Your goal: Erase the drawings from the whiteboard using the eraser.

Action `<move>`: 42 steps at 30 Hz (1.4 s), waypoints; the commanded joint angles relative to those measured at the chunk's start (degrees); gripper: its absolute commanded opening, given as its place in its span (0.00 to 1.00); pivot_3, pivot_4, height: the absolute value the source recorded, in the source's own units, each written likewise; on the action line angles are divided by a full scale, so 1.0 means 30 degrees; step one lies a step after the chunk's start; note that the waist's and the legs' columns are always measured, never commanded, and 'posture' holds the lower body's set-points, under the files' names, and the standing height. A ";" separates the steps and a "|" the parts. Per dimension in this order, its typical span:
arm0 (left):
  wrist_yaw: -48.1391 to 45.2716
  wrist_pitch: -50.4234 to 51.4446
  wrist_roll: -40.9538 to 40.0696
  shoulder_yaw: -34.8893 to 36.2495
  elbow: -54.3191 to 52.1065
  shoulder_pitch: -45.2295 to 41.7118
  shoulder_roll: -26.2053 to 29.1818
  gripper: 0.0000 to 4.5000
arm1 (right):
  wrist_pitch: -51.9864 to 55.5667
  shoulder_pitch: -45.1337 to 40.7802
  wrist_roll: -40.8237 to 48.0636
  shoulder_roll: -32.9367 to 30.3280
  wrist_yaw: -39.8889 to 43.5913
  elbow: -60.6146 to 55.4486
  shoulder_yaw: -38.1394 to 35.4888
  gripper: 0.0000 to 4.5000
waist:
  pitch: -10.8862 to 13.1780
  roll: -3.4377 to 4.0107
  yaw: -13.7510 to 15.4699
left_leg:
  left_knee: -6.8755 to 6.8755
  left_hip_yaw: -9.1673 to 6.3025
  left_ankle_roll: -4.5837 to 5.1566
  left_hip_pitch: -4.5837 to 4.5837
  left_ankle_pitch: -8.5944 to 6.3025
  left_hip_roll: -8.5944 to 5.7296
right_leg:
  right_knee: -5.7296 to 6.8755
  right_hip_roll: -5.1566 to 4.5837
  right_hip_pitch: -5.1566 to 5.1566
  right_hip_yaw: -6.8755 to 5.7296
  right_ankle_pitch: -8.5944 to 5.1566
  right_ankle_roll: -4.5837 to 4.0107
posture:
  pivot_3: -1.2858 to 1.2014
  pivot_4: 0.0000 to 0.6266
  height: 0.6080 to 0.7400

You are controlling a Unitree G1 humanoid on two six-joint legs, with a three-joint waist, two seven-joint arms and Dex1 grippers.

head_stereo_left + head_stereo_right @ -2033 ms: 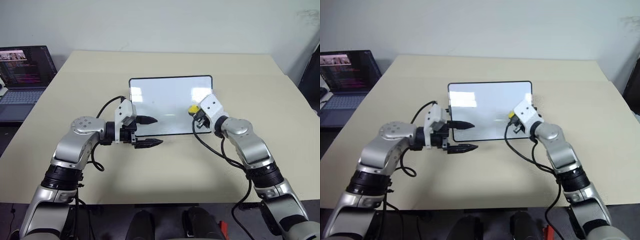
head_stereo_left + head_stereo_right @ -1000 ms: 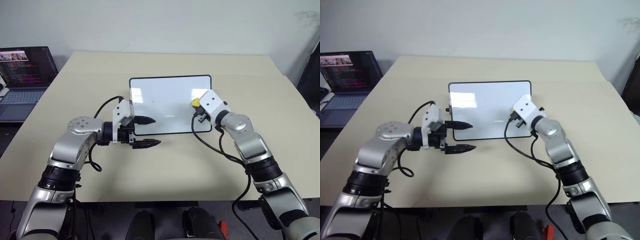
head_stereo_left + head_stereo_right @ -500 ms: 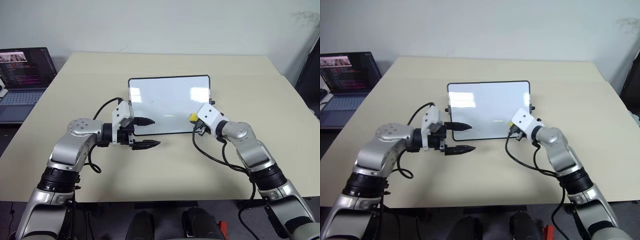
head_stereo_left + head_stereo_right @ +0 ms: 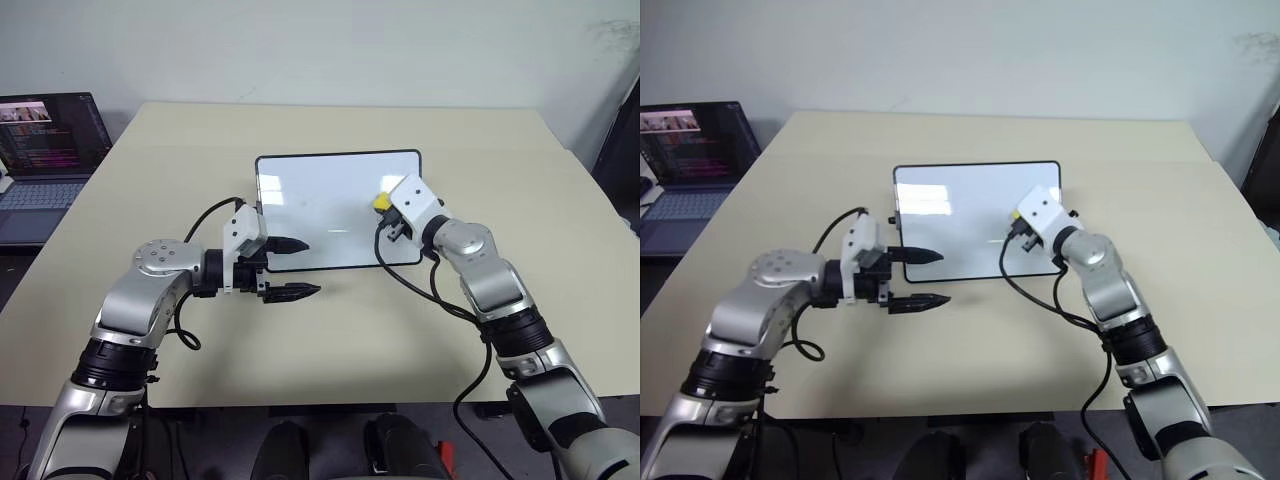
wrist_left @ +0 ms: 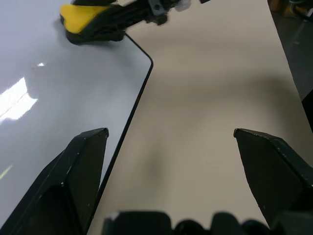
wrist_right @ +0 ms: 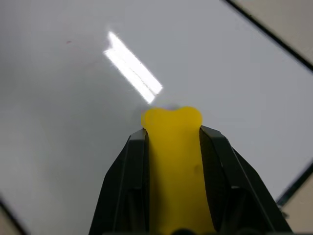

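Lengthwise between right gripper (image 6: 172,147) fingers, eraser (image 6: 172,147), tip boardward.

Yellow eraser (image 6: 173,161) squeezed between right end effector (image 6: 172,147) fingers, tip pressed on shiny white whiteboard (image 4: 320,190) wiped almost clean.
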 commanded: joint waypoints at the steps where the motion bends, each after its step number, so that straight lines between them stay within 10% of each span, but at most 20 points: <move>1: 0.0252 -0.0007 -0.0311 0.0750 -0.1006 0.0220 0.0229 1.00 | 0.0464 0.0600 -0.0423 -0.0237 0.0358 0.0491 0.0366 0.24 | 0.0000 0.0000 -0.0010 | 0.0002 0.0007 0.0000 0.0011 0.0000 0.0004 | 0.0001 0.0000 0.0007 0.0006 -0.0037 0.0065 | 0.52 0.24 1.00; 18: 0.0995 0.0590 -0.0709 0.0694 -0.2149 0.0418 -0.0229 1.00 | 0.1505 0.2615 0.1076 -0.0396 0.0306 -0.1982 -0.1614 0.24 | -0.0006 -0.0010 0.0088 | 0.0009 -0.0003 0.0005 0.0004 0.0005 -0.0003 | -0.0004 -0.0021 0.0021 -0.0002 -0.0032 0.0072 | 0.52 0.24 1.00; 29: 0.1195 0.0075 -0.0608 -0.0068 -0.3162 -0.0920 -0.1199 1.00 | 0.6319 0.7913 0.3042 0.0086 -0.2814 -1.0585 -0.8174 0.24 | 0.0013 0.0019 0.0173 | -0.0019 -0.0016 -0.0025 -0.0049 -0.0016 -0.0026 | -0.0023 -0.0033 -0.0007 -0.0010 -0.0064 0.0089 | 0.52 0.24 1.00; 42: -0.0963 -0.2419 0.0898 -0.2867 -0.0186 -0.3546 -0.3314 1.00 | 0.4603 0.8397 0.3633 0.1450 -0.5370 -0.6337 -0.9620 0.24 | 0.0022 0.0033 0.0059 | -0.0015 0.0017 -0.0037 -0.0026 -0.0026 -0.0061 | -0.0010 0.0006 -0.0008 0.0014 -0.0090 0.0111 | 0.52 0.24 1.00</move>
